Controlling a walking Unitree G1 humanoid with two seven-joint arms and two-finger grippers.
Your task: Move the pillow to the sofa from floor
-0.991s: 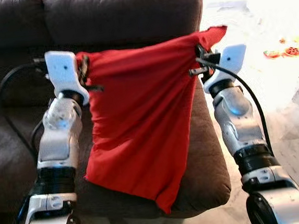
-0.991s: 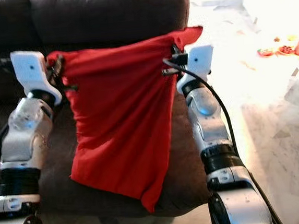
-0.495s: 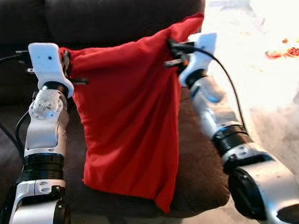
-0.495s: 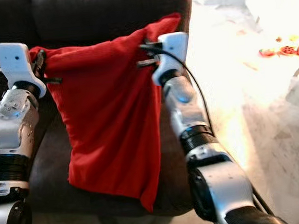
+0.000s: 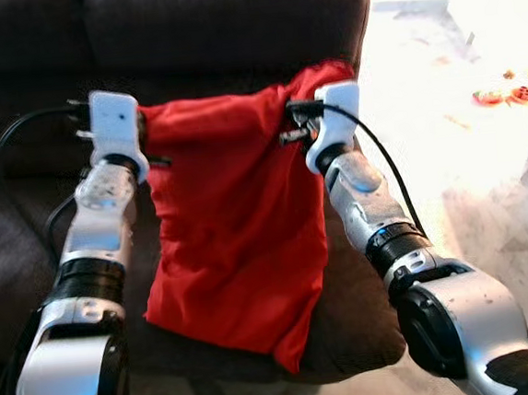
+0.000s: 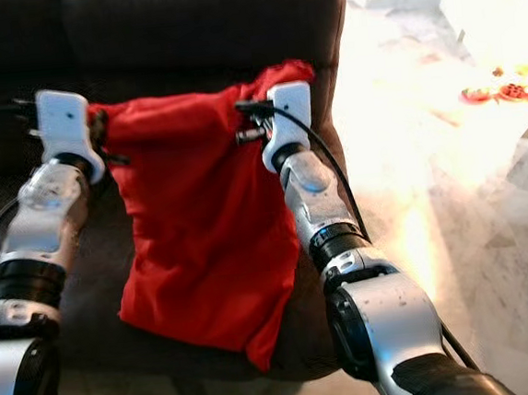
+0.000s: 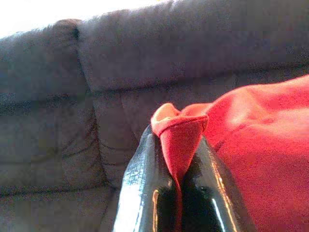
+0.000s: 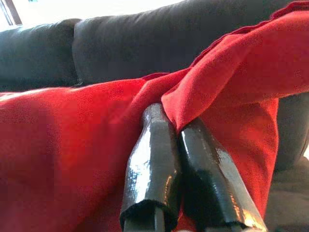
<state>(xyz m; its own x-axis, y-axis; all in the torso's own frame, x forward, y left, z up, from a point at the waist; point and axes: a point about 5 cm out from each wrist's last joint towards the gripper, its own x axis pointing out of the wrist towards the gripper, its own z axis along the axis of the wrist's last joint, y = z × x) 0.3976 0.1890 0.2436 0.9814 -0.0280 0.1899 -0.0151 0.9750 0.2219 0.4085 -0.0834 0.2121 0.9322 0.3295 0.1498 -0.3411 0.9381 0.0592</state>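
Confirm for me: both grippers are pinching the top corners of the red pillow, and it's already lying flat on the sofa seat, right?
Not quite. Both the left gripper and the right gripper are shut on the red pillow, but it is not lying flat: the left eye view shows it held up by its top over the sofa seat.

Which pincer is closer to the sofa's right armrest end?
Right. The right pincer pinches the red pillow's top corner near the dark sofa's right end; the left pincer holds the opposite corner, farther away.
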